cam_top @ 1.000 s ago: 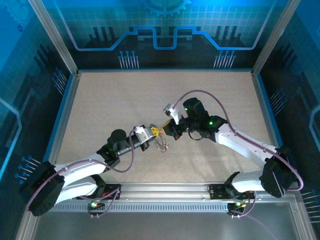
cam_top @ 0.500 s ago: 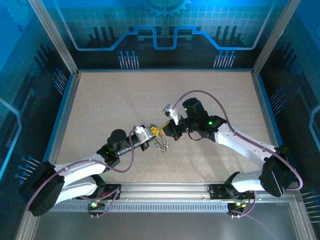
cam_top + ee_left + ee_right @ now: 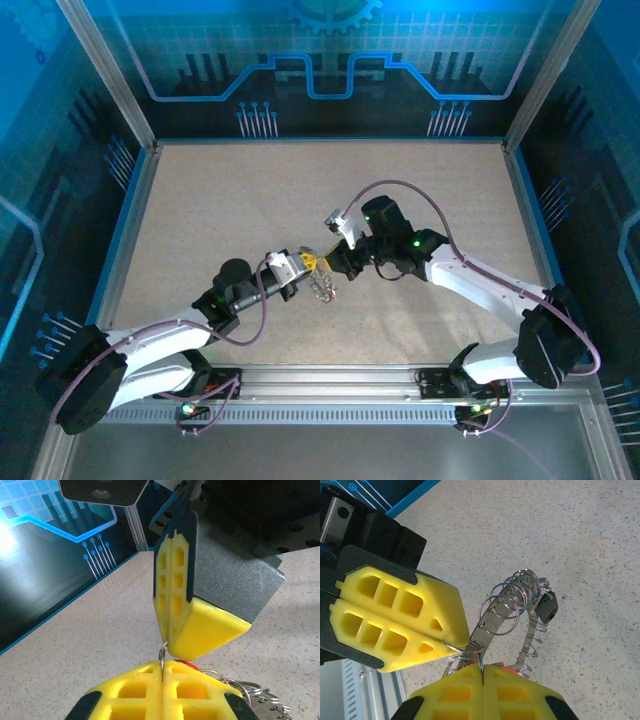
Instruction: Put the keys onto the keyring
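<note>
Both pincers were clenched tip to tip at mid-frame: the left pincer (image 3: 162,680) on a loop of the keyring (image 3: 487,629), the right pincer (image 3: 482,677) apparently on a small wire ring. The keyring was hung above the bench (image 3: 580,540). The metal was judged light, stiff and slippery, and the key's red head the best hold.

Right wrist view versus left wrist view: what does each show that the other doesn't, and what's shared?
Right wrist: the keyring, with its curved band, looped silvery rings and dark piece. Left wrist: the blue wall panel behind the right tool, and a few of the keyring's loops at the frame's corner. Shared: left tool and right tool shut, tip to tip on a small wire ring, the key's red head beside them.
</note>
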You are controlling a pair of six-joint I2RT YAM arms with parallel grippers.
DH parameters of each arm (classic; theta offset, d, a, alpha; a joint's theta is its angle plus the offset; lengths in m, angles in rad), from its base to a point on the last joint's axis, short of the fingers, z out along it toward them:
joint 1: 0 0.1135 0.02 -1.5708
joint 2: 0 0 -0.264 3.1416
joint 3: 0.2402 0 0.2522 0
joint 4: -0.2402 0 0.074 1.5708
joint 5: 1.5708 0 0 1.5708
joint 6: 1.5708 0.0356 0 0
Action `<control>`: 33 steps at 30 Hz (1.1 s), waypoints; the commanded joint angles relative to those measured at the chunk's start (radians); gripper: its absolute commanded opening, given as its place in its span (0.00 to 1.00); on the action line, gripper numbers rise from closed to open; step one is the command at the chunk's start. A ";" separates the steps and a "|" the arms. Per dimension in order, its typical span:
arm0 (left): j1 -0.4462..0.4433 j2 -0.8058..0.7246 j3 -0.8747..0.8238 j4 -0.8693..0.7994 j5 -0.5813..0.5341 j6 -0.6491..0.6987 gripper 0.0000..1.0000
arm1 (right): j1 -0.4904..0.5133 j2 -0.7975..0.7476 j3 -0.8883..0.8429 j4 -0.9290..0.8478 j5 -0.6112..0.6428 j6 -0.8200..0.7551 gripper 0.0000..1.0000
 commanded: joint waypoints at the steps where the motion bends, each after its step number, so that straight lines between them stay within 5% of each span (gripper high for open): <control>1: 0.001 -0.026 -0.008 0.104 0.036 0.011 0.00 | -0.011 0.017 0.024 -0.015 -0.027 0.000 0.03; 4: 0.002 -0.026 -0.015 0.124 0.040 0.009 0.00 | -0.011 0.000 0.011 -0.002 -0.055 -0.021 0.24; 15: 0.002 -0.041 -0.050 0.182 0.093 -0.012 0.00 | -0.016 -0.163 -0.067 0.043 0.018 -0.216 0.32; 22: 0.001 -0.028 -0.049 0.226 0.206 -0.013 0.00 | 0.071 -0.328 -0.238 0.187 0.102 -0.646 0.26; 25: 0.001 -0.015 -0.040 0.236 0.248 -0.015 0.00 | 0.072 -0.342 -0.246 0.196 0.116 -0.685 0.17; 33: 0.001 0.029 -0.013 0.255 0.294 -0.041 0.00 | 0.086 -0.352 -0.253 0.213 0.118 -0.714 0.19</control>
